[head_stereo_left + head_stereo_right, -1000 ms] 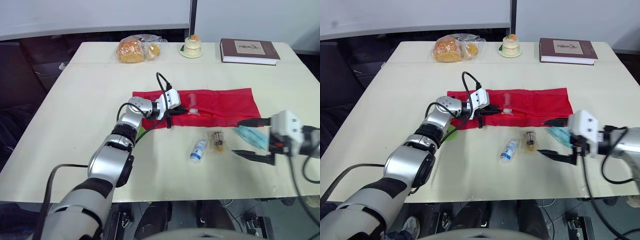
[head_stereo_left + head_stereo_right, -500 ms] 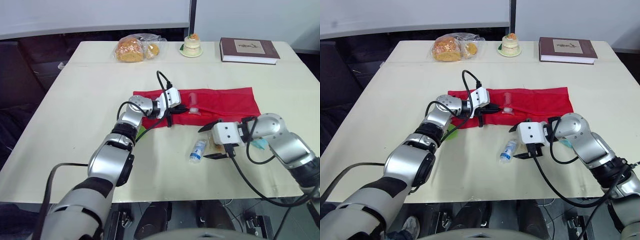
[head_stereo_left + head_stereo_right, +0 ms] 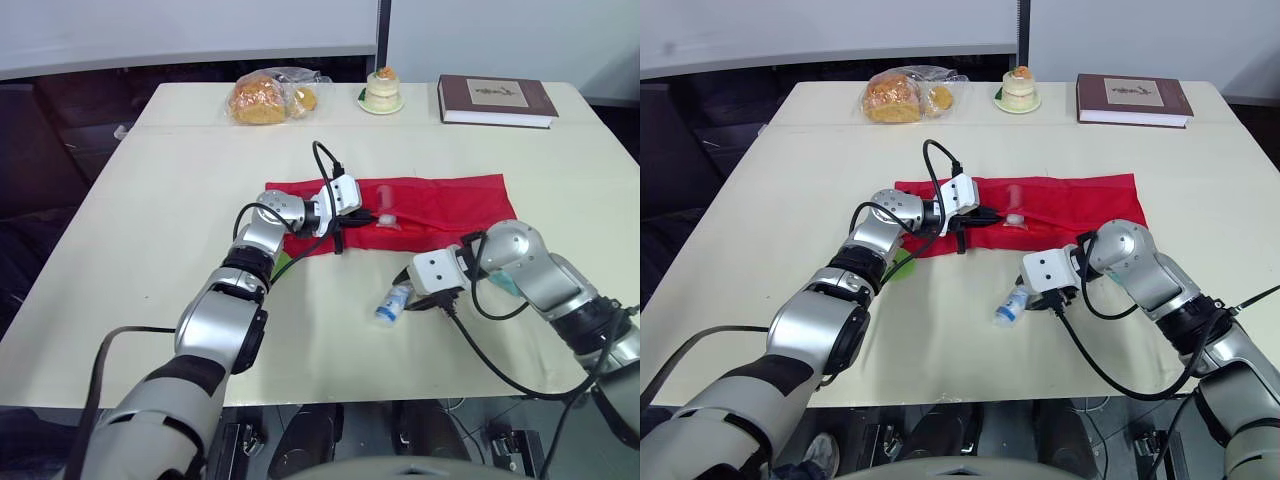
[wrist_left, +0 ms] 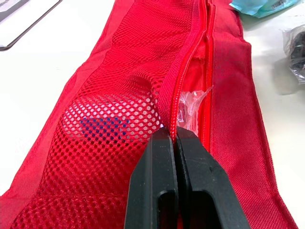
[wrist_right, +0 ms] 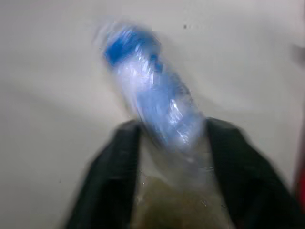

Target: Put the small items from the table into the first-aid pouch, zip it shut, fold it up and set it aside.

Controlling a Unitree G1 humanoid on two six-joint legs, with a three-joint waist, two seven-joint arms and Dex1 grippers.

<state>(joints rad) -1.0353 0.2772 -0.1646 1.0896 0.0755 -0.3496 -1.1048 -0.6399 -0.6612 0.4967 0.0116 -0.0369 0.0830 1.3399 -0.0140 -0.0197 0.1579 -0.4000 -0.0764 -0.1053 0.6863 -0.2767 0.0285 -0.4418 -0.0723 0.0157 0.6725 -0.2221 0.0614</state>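
Table (image 3: pixel 150 250): the work lies across the middle, and bystander items are parked at the far edge, out of the arms' way.

First-aid pouch (image 3: pixel 450 205): red, laid flat and lengthwise at mid-table, with the zipper open. The left gripper (image 4: pixel 171 138) is pressed together on the lip of the opening beside the zipper teeth. Judgement: this pinch lifts the lip and holds the mouth steady for loading. Under the mesh panel there is a blue item (image 4: pixel 102 126), and a clear-wrapped item (image 4: pixel 188 107) sits in the mouth.

Face mask (image 4: pixel 259 5): pale blue, on the table just beside the pouch's far end, not yet packed.

Bottle (image 3: pixel 390 303): small, clear, with a blue band, lying on the table near the pouch's front edge. The right gripper (image 3: pixel 405 292) is at its far end. Cannot tell whether it is clamped on the bottle or only around it. Judgement: this is the next item to go in.

Clear packet (image 4: pixel 295 45): dark contents, on the table close beside the pouch.

Writing: the book (image 3: pixel 497 100) at the far right corner has a pale cover panel, but its text is too small to read. The bottle's band is blurred and unreadable. No brand is visible on the pouch.
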